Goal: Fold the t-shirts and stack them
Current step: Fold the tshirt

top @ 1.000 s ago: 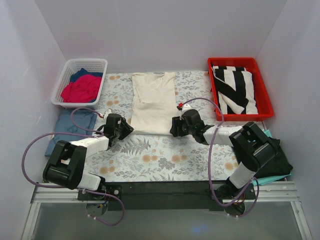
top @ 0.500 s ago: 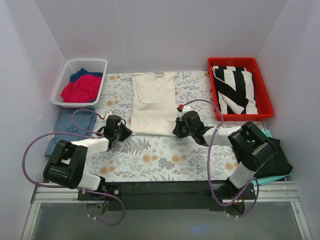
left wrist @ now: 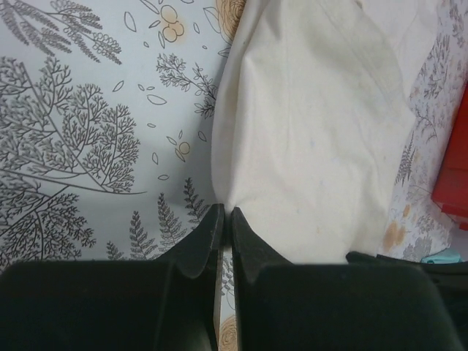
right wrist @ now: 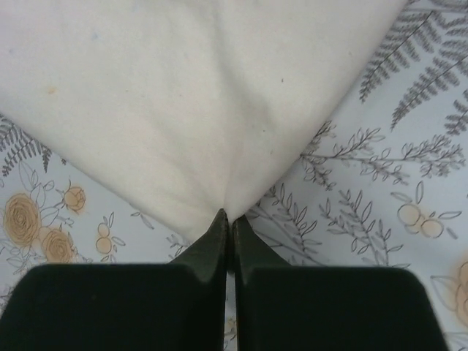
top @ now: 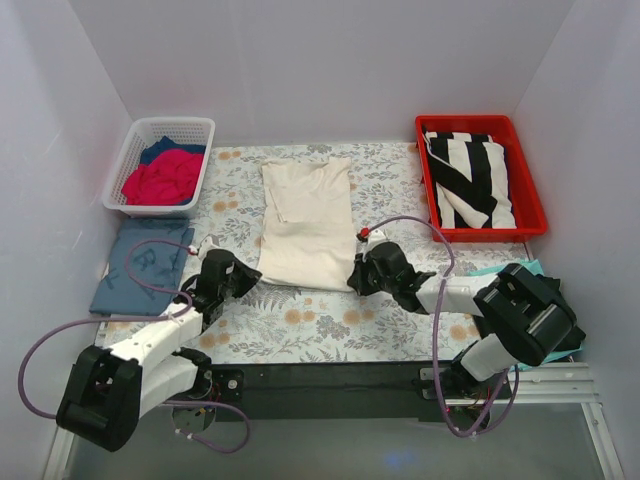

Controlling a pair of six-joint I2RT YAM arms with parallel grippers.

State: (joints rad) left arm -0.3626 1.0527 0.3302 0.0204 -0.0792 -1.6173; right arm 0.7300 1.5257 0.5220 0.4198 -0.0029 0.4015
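cream t-shirt point(top: 305, 225) | wrist views: left pincer point(left wrist: 224, 213), right pincer point(right wrist: 227, 217) pinch its near corners | top view hides the grip

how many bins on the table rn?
2. White basket at the back left, with red cloth and navy cloth in it; red bin at the back right, holding striped cloth. Nothing suggests a hidden third.
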